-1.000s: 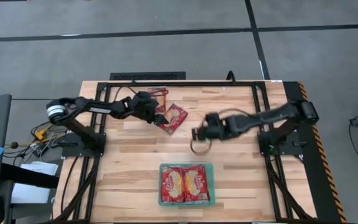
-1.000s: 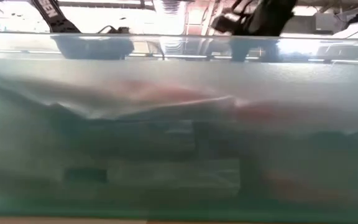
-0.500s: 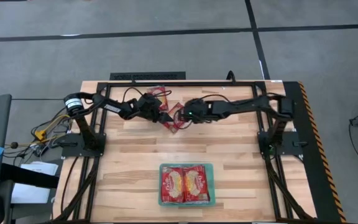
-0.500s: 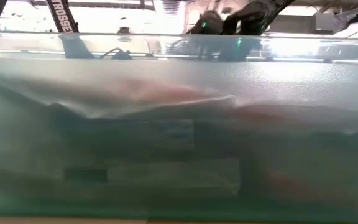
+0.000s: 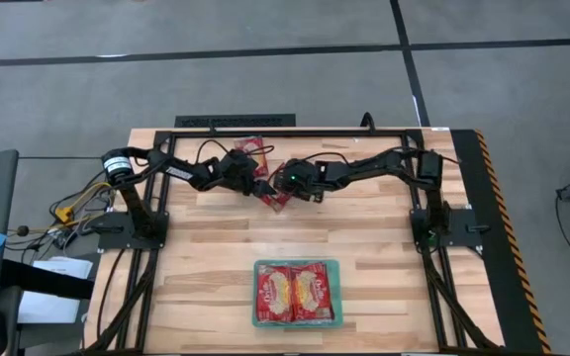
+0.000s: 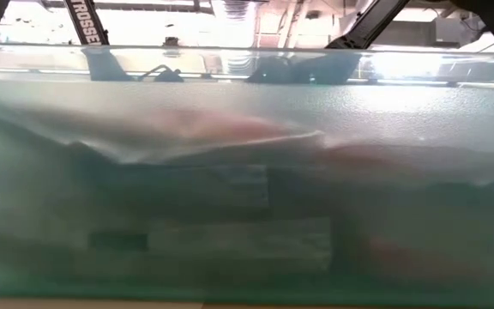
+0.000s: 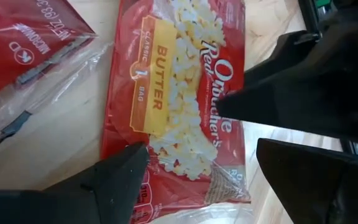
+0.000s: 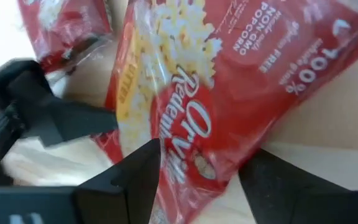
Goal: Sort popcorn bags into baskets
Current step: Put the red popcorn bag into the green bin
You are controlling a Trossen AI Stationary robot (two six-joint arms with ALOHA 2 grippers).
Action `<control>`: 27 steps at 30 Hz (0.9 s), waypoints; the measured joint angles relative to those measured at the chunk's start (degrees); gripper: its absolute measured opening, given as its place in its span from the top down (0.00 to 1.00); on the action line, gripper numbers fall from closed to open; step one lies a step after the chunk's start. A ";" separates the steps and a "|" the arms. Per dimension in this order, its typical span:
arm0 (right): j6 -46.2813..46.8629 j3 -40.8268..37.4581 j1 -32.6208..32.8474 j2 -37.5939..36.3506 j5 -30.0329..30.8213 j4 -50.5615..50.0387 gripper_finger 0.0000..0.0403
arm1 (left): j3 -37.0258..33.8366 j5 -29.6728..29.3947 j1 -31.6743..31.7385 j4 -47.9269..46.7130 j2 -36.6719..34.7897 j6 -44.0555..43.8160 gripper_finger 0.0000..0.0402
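A red popcorn bag (image 5: pixel 276 197) (image 7: pixel 173 93) (image 8: pixel 229 62) lies flat on the far middle of the table. My left gripper (image 5: pixel 258 185) (image 7: pixel 210 180) is open over one end of it, coming from the left. My right gripper (image 5: pixel 290 181) (image 8: pixel 197 180) is open over the opposite end, coming from the right, fingers either side of the bag's corner. A second bag (image 5: pixel 250 146) (image 7: pixel 23 37) lies by the far edge. The teal basket (image 5: pixel 336 294) (image 6: pixel 247 103) sits near the front edge with two bags (image 5: pixel 295 294) side by side on top. My left gripper has one finger (image 7: pixel 117 180) over the bag's end corner (image 7: pixel 129 140), slanting down from the left; I cannot tell whether it touches. My right gripper has the bag's end (image 8: pixel 191 155) between its open fingers, slanting down from the right; whether they touch it, I cannot tell.
A black frame rail (image 5: pixel 295 132) runs along the table's far edge behind the bags. Bare wood (image 5: pixel 295 232) lies between the bags and the basket. The basket's wall fills the low view, and both arms show only above its rim.
My right gripper has moved from the table's middle toward the far left and come down over the bag, facing my left gripper. My left gripper has come down a little, closer over the bag. The bag has stayed where it was.
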 joint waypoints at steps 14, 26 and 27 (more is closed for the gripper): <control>-4.18 2.08 0.18 -0.75 1.54 -3.41 0.95 | -0.31 8.77 0.69 -1.69 -3.49 0.62 0.24; -14.32 1.91 4.34 -14.67 -0.58 -11.20 0.95 | -0.22 8.68 1.34 -17.55 -28.02 3.40 0.24; -14.63 1.93 6.08 -16.15 -1.03 -11.45 0.94 | -0.22 7.93 1.36 -18.34 -29.95 3.44 0.24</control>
